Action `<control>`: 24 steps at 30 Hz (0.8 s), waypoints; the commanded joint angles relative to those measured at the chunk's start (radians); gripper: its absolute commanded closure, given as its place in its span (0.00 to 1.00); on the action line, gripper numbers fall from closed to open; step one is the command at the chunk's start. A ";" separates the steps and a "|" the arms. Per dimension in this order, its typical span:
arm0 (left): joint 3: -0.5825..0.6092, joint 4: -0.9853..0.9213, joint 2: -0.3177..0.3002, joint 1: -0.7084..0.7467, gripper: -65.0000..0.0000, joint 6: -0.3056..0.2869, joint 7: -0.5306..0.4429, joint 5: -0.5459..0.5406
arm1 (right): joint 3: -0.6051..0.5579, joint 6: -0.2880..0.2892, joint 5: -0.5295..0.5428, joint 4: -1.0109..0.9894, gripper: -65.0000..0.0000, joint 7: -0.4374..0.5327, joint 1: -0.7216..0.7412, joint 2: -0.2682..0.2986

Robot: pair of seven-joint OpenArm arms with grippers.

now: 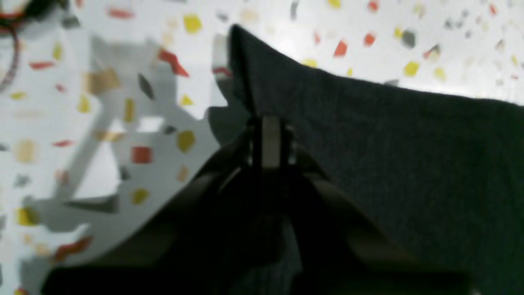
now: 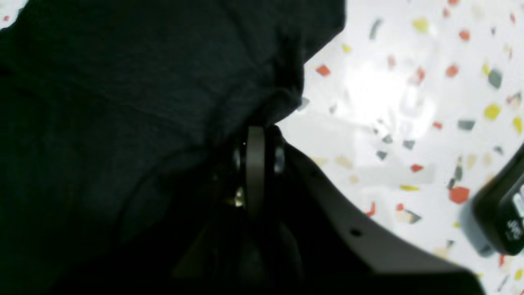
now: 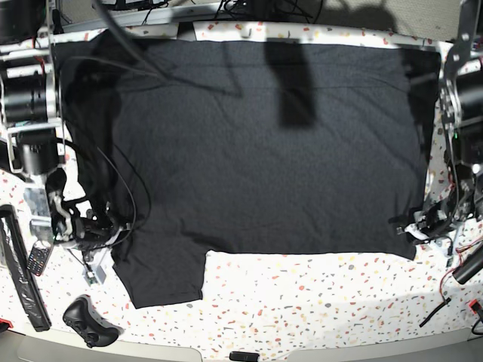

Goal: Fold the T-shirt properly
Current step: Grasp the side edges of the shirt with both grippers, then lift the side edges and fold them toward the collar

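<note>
Label (image 2: 516, 213) apparently printed, unreadably blurred

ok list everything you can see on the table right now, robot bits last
large black cotton T-shirt: one, black, spread flat over most of the table, one sleeve sticking out at the near-left corner
white speckled terrazzo-pattern table: one, white with red, yellow and grey flecks, bare strip along the near edge
black game controller: one, black, near-left corner of the table
black remote with buttons: one, black, left edge
long flat black bar: one, black, far left edge
left tool: one, dark, shut on the T-shirt edge, base view's right
right tool: one, dark, shut on the T-shirt by the sleeve, base view's left
</note>
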 commanded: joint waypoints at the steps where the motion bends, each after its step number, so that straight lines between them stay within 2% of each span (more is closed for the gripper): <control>1: -0.002 0.074 -0.014 0.013 1.00 -0.005 -0.014 -0.021 | 0.004 0.002 0.005 0.046 1.00 0.011 -0.001 0.020; 6: -0.008 0.393 -0.014 0.237 1.00 0.111 -0.011 -0.046 | 0.008 -0.022 0.042 0.224 1.00 0.020 -0.150 0.058; 9: -0.039 0.494 -0.014 0.324 1.00 0.114 -0.011 -0.058 | 0.064 -0.042 0.038 0.312 1.00 0.025 -0.234 0.072; 12: -0.086 0.535 -0.014 0.375 1.00 0.111 -0.005 -0.108 | 0.170 -0.042 0.039 0.400 1.00 0.026 -0.315 0.072; 13: -0.105 0.542 -0.014 0.386 1.00 0.102 -0.001 -0.132 | 0.205 -0.042 0.039 0.428 1.00 0.026 -0.340 0.072; 17: -0.181 0.558 -0.014 0.399 1.00 -0.010 0.058 -0.248 | 0.323 -0.006 0.038 0.509 1.00 0.025 -0.412 0.072; 20: -0.214 0.570 -0.014 0.400 1.00 -0.041 0.109 -0.321 | 0.378 0.004 0.039 0.534 1.00 0.022 -0.435 0.072; 24: -0.225 0.595 -0.014 0.400 1.00 -0.062 0.157 -0.338 | 0.401 0.004 0.043 0.559 1.00 0.012 -0.449 0.099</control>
